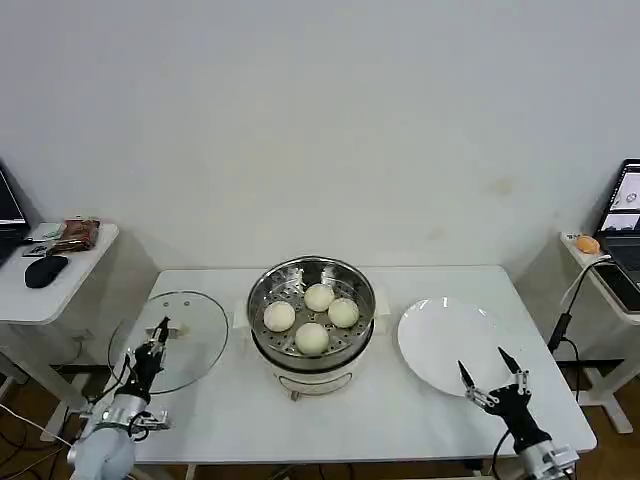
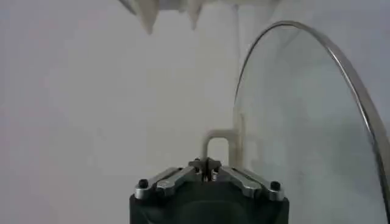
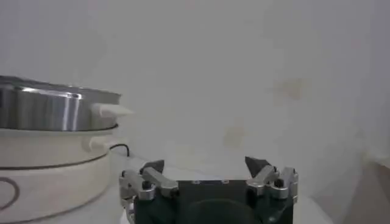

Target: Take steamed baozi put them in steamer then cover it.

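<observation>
Several cream-white baozi (image 1: 312, 338) lie inside the shiny steel steamer (image 1: 256, 300) on its white pot base, at the middle of the white table (image 1: 300, 420). The clear glass cover (image 1: 195, 345) is to its left, reaching past the table's left edge. My left gripper (image 1: 160, 329) is shut on the cover's whitish bar handle (image 2: 216, 141), and the cover's metal rim (image 2: 341, 58) curves beside my left gripper (image 2: 207, 165). My right gripper (image 1: 490, 374) stands open with nothing between its fingers at the front edge of the white plate (image 1: 440, 335). Beyond my right gripper (image 3: 207, 164) the steamer wall (image 3: 42, 109) shows.
A small side table (image 1: 40, 290) at the left carries a black mouse and a packet. Another side table (image 1: 600, 265) at the right holds a laptop and an orange object, with a cable (image 1: 565, 320) hanging beside the table's right edge.
</observation>
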Action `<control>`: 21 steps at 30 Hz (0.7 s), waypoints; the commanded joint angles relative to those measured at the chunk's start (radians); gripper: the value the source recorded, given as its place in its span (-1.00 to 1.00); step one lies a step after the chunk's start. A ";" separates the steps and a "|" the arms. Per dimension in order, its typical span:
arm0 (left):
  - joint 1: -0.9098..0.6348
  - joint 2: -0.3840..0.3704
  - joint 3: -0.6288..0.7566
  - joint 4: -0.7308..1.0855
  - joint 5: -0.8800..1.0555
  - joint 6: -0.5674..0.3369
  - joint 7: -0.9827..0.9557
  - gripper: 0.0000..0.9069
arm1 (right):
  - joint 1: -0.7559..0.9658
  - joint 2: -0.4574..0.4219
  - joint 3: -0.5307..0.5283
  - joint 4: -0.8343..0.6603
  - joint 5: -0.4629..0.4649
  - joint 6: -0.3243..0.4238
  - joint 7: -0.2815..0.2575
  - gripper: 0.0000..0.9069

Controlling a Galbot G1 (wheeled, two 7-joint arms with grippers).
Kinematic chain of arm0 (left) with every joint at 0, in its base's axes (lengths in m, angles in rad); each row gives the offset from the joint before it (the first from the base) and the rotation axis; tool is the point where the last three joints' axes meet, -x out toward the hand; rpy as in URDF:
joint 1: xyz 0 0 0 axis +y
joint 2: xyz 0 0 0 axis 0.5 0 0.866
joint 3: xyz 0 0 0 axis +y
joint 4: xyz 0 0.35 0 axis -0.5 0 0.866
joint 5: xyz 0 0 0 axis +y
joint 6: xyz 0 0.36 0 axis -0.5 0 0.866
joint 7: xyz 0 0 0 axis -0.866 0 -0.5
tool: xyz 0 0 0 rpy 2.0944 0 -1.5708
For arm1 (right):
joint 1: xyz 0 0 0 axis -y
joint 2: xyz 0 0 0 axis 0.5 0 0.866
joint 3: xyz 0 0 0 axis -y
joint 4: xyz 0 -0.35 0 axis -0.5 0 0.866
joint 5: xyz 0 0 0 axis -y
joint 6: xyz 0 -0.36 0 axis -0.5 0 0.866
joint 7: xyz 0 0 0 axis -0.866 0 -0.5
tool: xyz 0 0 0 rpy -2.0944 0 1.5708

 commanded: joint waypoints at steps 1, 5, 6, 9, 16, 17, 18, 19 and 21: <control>0.023 0.036 -0.002 -0.174 -0.015 0.123 0.115 -1.00 | -0.026 0.000 0.014 0.032 0.000 0.001 -0.002 1.00; 0.024 0.055 0.002 -0.235 -0.019 0.146 0.171 -1.00 | -0.037 -0.002 0.022 0.041 -0.001 0.002 -0.005 1.00; 0.023 0.060 0.002 -0.246 -0.019 0.148 0.180 -1.00 | -0.039 -0.002 0.023 0.044 -0.002 0.002 -0.006 1.00; 0.018 0.088 0.002 -0.285 -0.047 0.169 0.222 -1.00 | -0.044 -0.001 0.024 0.052 -0.004 0.003 -0.007 1.00; 0.017 0.169 -0.020 -0.363 -0.148 0.205 0.298 -1.00 | -0.050 0.004 0.021 0.057 -0.015 0.011 -0.008 1.00; 0.018 0.177 -0.022 -0.371 -0.163 0.214 0.306 -1.00 | -0.051 0.005 0.020 0.059 -0.016 0.013 -0.009 1.00; 0.019 0.189 -0.021 -0.380 -0.175 0.224 0.312 -1.00 | -0.052 0.005 0.020 0.059 -0.017 0.012 -0.009 1.00; 0.019 0.197 -0.020 -0.389 -0.179 0.235 0.317 -1.00 | -0.052 0.005 0.019 0.061 -0.017 0.013 -0.009 1.00; 0.018 0.210 -0.017 -0.405 -0.181 0.248 0.329 -1.00 | -0.054 0.006 0.019 0.064 -0.018 0.014 -0.009 1.00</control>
